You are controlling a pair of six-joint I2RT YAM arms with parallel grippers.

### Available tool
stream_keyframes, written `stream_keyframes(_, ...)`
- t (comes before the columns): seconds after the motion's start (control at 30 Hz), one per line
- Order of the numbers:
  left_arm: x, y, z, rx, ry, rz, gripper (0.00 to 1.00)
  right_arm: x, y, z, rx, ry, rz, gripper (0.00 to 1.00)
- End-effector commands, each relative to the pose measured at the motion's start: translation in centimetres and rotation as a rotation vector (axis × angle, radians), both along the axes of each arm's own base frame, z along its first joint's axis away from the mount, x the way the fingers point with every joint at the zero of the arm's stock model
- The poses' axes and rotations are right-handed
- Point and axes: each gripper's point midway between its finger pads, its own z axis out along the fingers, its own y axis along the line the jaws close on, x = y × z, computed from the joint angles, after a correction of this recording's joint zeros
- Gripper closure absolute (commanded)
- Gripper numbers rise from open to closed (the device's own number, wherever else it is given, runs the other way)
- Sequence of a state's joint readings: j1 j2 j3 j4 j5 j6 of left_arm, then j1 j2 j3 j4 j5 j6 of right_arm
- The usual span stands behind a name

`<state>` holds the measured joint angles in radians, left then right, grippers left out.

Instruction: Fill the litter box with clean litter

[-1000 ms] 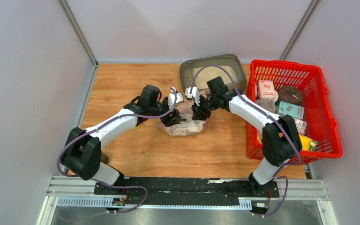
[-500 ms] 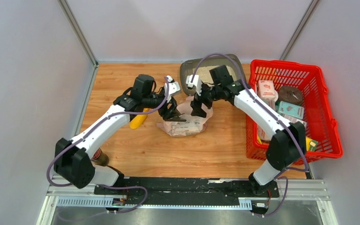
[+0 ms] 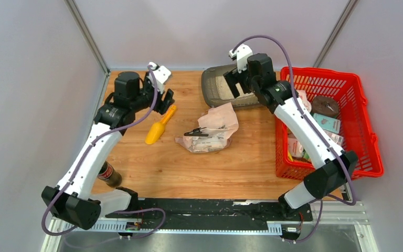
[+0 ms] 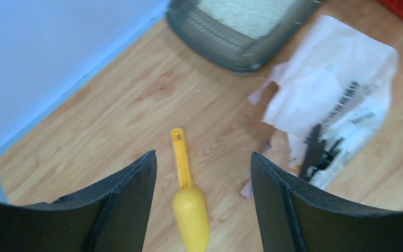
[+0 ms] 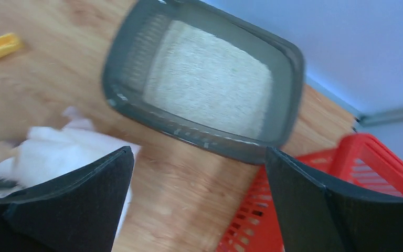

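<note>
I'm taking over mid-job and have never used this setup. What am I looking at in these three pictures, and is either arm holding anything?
You have two robot arms bolted at the near edge of a wooden table. The overhead picture looks down from behind them. The other two come from cameras on each wrist, so the dark shapes at the bottom are that arm's own fingers. On the table lie a grey litter box with pale litter in it, a crumpled paper bag, a yellow scoop and a red basket of packages. The left end effector hangs over the scoop, the right end effector over the litter box. Both are open and hold nothing.
</note>
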<state>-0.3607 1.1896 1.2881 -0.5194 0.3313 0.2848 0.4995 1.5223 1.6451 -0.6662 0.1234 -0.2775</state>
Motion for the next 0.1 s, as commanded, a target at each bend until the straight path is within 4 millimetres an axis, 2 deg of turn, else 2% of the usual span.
stream_keyframes(0.0, 1.63, 3.67, 3.83, -0.061, -0.066, 0.220, 0.27, 2.27, -5.25, 4.19, -0.020, -0.175, -0.314, 0.00)
stream_keyframes(0.07, 1.85, 3.88, 3.54, -0.032, -0.079, 0.217, 0.27, 2.21, -5.55, 4.64, -0.004, -0.194, -0.324, 0.00)
